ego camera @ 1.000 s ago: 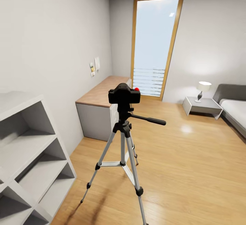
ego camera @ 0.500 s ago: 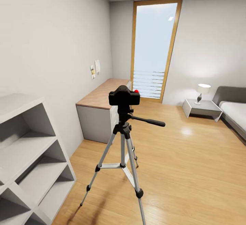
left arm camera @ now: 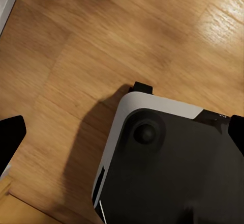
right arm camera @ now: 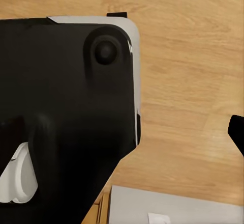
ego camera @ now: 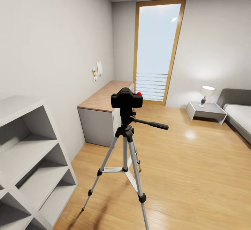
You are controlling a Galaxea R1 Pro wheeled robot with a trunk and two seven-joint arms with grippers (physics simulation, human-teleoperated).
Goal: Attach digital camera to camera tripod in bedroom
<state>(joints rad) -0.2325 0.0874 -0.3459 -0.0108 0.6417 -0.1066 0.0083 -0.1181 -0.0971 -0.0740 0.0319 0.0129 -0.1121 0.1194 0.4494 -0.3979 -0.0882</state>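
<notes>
Centre frame in my head view, the digital camera [ego camera: 127,99] sits on the head of the camera tripod [ego camera: 124,142], its red button at the upper right of the body. From the tripod head the black pan handle [ego camera: 150,123] sticks out toward the right of the frame. Three silver legs splay down to the wood floor [ego camera: 195,174]; the near one runs off the bottom edge of the frame.

Behind the tripod, the desk [ego camera: 101,113] stands against the left wall, its front corner just behind the tripod head as I see it. At lower left the grey cube shelf [ego camera: 31,163] juts in, its front edge near the left leg. To the right the floor lies open as far as the bedside table [ego camera: 205,110] with its lamp [ego camera: 207,94] and the bed [ego camera: 240,113] at the right edge. The tall window [ego camera: 157,50] fills the far corner.

Both wrist views look down on the robot base [left arm camera: 168,168] and the floor. Dark finger tips sit at the left and right edges of the left wrist view, so I read the left gripper [left arm camera: 122,137] as spread wide. For the right gripper I cannot tell.
</notes>
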